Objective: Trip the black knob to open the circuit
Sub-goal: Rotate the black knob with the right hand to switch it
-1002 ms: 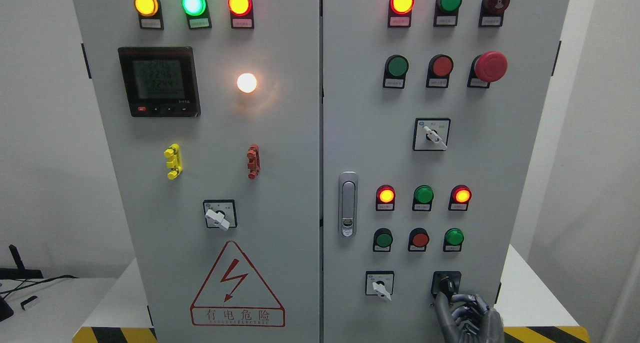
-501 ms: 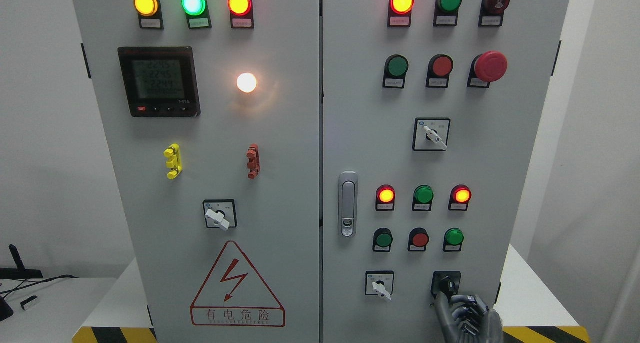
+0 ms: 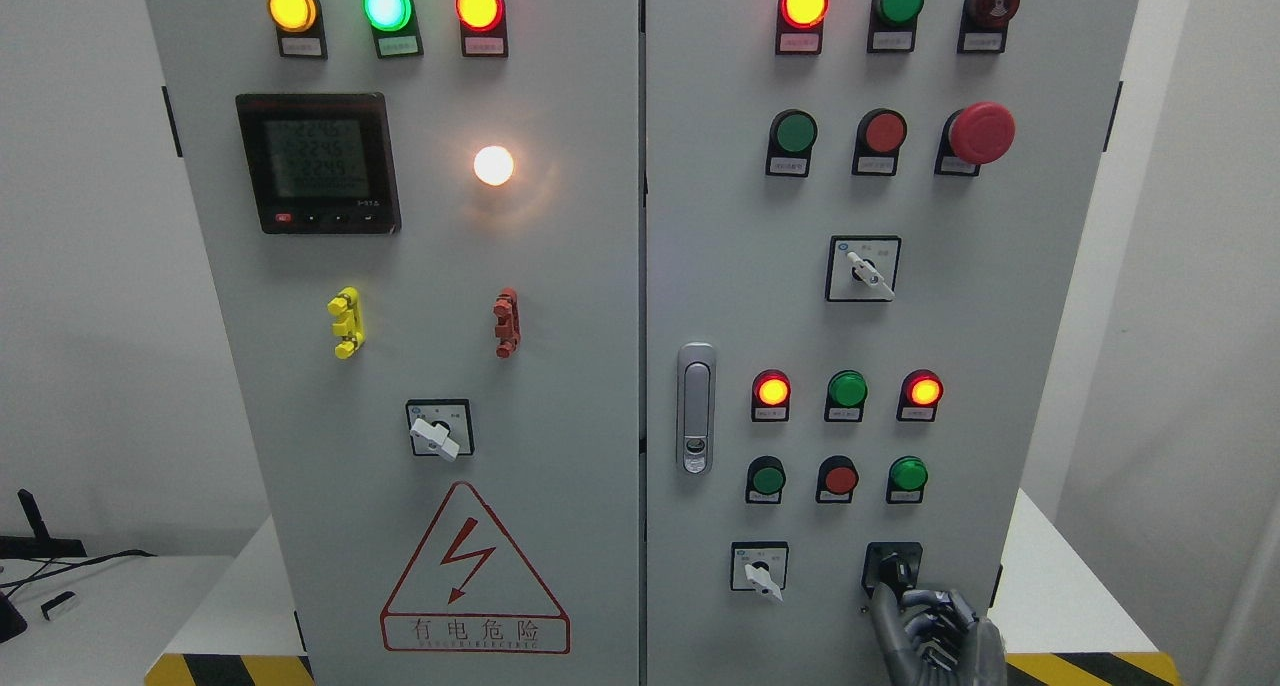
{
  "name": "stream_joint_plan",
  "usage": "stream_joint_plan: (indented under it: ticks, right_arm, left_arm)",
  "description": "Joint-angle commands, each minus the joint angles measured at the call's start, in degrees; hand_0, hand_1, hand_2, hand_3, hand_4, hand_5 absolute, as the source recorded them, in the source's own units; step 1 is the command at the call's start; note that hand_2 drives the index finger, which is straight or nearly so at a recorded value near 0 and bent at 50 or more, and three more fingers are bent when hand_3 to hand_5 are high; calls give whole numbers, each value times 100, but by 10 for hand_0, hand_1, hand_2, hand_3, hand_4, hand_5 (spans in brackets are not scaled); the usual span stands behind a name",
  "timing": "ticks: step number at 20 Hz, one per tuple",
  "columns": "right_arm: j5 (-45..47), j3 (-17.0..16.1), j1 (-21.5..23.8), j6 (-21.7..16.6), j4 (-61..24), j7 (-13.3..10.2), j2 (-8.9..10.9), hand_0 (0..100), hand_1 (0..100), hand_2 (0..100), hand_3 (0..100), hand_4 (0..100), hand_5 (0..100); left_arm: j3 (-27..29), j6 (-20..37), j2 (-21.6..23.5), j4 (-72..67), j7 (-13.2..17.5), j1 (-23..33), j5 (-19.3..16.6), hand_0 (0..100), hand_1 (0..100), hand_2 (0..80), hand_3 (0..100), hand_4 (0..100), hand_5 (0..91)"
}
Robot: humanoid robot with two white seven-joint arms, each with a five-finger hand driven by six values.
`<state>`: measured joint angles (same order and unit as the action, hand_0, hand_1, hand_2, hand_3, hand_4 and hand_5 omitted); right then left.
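The black knob (image 3: 893, 568) sits in a black square plate at the lower right of the right cabinet door (image 3: 720, 266). My right hand (image 3: 908, 606) comes up from the bottom edge just below it. One grey finger (image 3: 881, 600) stretches up and its tip touches the knob's lower left edge. The other fingers are curled beside it under the knob and grasp nothing. The left arm is out of view.
A white rotary switch (image 3: 760, 569) is left of the knob, with a row of push buttons (image 3: 838, 479) above. The door handle (image 3: 696, 408) is further left, a red mushroom button (image 3: 980, 132) high up. Striped tape (image 3: 1090, 666) marks the table edge.
The right hand has stayed in place below the knob; nothing has visibly moved, and the lamps are the same.
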<state>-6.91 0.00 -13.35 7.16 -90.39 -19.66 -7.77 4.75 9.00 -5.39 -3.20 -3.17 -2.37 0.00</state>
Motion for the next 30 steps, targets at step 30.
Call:
stream_joint_plan:
  ticks: [30]
  right_arm:
    - [234, 96, -44, -21, -13, 138, 4, 295, 670, 606, 869, 893, 986]
  left_arm:
    - [0, -3, -6, 3, 0, 0, -176, 120, 389, 0, 0, 0, 0]
